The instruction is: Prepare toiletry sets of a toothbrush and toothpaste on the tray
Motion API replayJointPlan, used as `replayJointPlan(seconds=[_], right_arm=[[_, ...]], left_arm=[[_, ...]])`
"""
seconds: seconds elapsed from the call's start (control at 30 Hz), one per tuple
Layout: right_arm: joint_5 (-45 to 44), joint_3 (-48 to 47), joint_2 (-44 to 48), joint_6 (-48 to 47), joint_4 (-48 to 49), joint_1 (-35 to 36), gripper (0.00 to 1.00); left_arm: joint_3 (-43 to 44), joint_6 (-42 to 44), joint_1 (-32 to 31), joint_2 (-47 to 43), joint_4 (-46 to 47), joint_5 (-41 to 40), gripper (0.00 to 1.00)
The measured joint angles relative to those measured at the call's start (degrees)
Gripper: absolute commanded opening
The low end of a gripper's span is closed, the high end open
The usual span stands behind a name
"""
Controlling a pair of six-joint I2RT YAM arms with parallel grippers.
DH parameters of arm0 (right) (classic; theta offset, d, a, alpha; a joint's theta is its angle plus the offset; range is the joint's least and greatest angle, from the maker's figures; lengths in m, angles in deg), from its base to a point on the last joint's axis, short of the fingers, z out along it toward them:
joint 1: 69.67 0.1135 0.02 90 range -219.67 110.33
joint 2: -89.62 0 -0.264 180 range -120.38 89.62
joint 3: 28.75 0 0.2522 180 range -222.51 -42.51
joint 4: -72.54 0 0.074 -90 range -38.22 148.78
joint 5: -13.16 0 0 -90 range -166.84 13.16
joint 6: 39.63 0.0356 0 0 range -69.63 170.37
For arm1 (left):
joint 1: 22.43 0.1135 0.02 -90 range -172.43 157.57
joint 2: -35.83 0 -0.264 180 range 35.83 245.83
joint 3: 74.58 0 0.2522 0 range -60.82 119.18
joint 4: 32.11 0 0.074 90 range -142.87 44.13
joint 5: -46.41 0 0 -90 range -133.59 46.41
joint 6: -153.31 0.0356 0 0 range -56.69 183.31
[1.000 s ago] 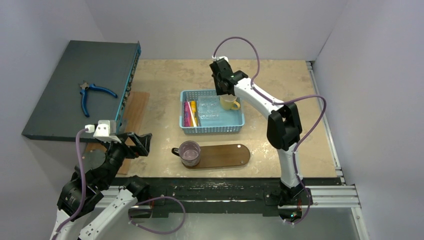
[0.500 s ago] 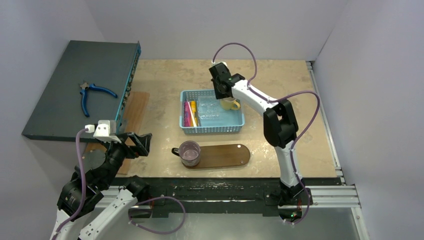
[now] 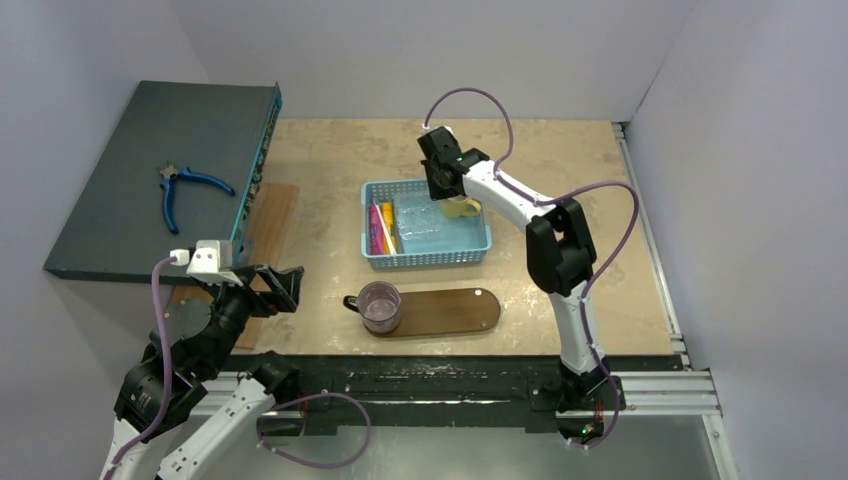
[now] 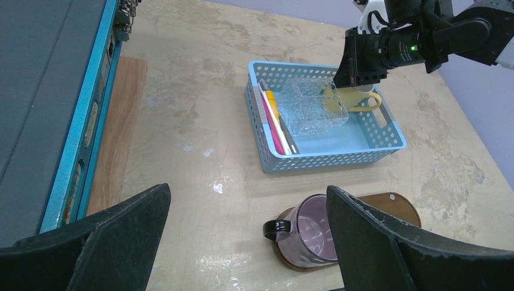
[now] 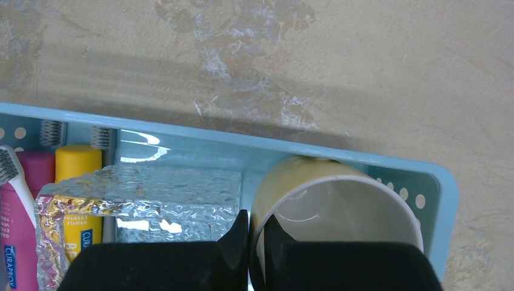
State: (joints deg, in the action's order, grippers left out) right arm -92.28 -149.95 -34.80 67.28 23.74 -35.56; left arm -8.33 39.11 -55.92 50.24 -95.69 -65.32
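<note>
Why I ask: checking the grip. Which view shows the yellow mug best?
Right wrist view: the yellow mug is close up, the right gripper shut on its rim. The top view shows it small, partly under the gripper; the left wrist view, distant and partly hidden.

Left arm folded low at lower left, left gripper spread wide — right arm reaching to upper centre, right gripper pinched onto mug rim.

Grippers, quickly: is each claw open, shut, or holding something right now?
Left gripper: open, holding nothing.
Right gripper: shut on the rim of the yellow mug in the blue basket.
</note>
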Motion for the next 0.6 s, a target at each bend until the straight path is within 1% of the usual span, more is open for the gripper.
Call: replayJointPlan(seconds=[0.2,0.33,0.47,0.6], right_arm=[[-0.1,0.3,0.4,-0.1,0.1,0.0,0.0],[-0.1,2.4,2.3,-0.3,0.1,0.0,0.0],[-0.4,4.4,5.9,-0.7,-1.1,0.0,0.0],[-1.0,6.8,12.3,-1.6,-1.8,0.2,0.0]], left_arm=[[0.0,0.0,0.0,0.2,0.0,-0.1,1.0],[0.0,0.0,0.0,0.2,0.0,-0.2,1.0],[0.0,0.0,0.0,0.2,0.0,-0.2,1.0],[0.0,0.0,0.1,0.2,0.0,-0.2,1.0]])
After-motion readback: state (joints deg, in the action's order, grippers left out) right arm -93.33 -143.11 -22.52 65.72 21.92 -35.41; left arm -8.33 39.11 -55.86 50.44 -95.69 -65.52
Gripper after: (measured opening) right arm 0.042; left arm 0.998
